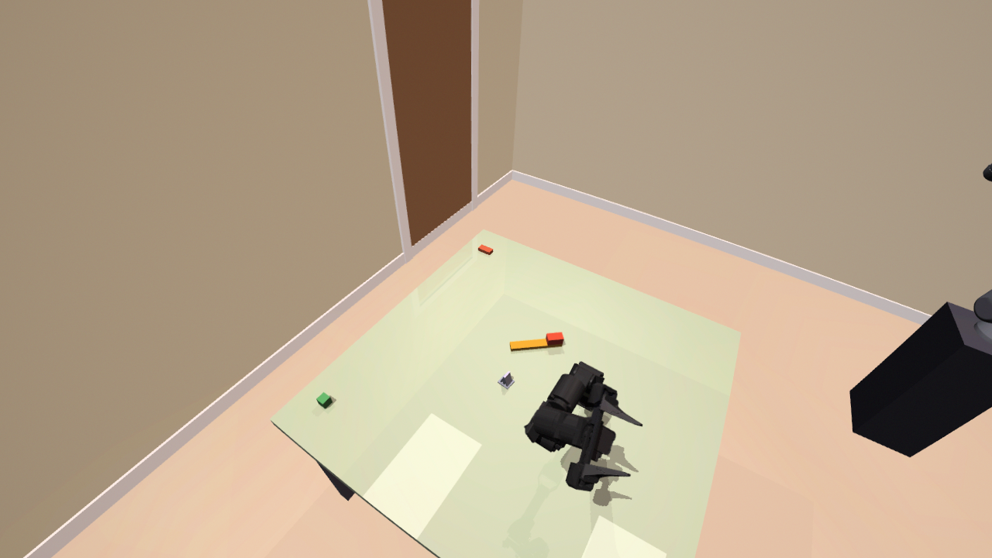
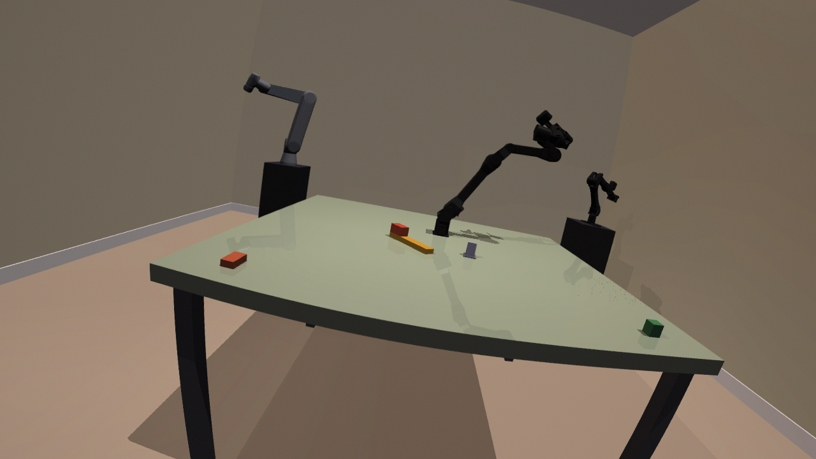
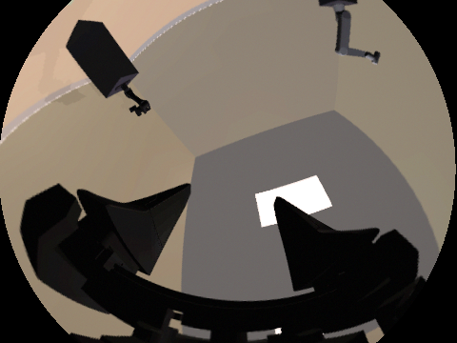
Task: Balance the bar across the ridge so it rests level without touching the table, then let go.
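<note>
An orange-yellow bar [image 1: 527,344] [image 2: 417,245] lies flat on the table [image 1: 409,367] [image 2: 342,279], with a red block [image 1: 555,339] [image 2: 399,229] on one end. The small grey-violet ridge [image 1: 508,372] [image 2: 470,249] stands upright on its thin base, apart from the bar, with nothing on it. My gripper [image 1: 635,449] [image 3: 232,194] is open and empty, raised high above the table and away from both bar and ridge. The wrist view looks toward the walls and ceiling and shows neither bar nor ridge.
A green cube [image 1: 324,399] [image 2: 653,327] sits near one table corner, and an orange-red block [image 1: 485,249] [image 2: 233,260] near another. Two other arms stand on black pedestals beyond the table, a grey one [image 2: 300,120] [image 3: 343,33] and a black one [image 2: 593,196] [image 3: 138,102].
</note>
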`<state>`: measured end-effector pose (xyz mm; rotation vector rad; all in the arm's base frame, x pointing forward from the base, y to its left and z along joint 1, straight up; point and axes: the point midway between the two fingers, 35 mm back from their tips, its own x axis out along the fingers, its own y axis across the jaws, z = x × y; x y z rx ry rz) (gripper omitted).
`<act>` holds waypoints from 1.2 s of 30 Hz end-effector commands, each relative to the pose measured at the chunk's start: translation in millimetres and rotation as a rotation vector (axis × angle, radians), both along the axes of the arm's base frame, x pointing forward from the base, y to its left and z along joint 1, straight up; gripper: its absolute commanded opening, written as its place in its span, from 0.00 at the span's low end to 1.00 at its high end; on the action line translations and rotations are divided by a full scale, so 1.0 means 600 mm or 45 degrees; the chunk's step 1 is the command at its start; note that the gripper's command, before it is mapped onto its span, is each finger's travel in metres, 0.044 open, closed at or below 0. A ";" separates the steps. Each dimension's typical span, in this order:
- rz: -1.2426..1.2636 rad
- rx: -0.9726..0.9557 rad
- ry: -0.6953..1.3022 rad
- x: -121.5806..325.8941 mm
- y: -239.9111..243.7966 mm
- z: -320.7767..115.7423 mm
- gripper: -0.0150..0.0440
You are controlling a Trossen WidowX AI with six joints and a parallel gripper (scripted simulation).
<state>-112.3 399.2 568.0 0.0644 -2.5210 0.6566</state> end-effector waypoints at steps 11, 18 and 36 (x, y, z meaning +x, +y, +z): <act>-0.190 -0.256 0.112 0.111 0.059 0.001 0.79; -0.301 -0.384 0.156 0.183 0.080 -0.012 0.79; -0.685 -0.823 0.526 0.434 0.117 -0.053 0.79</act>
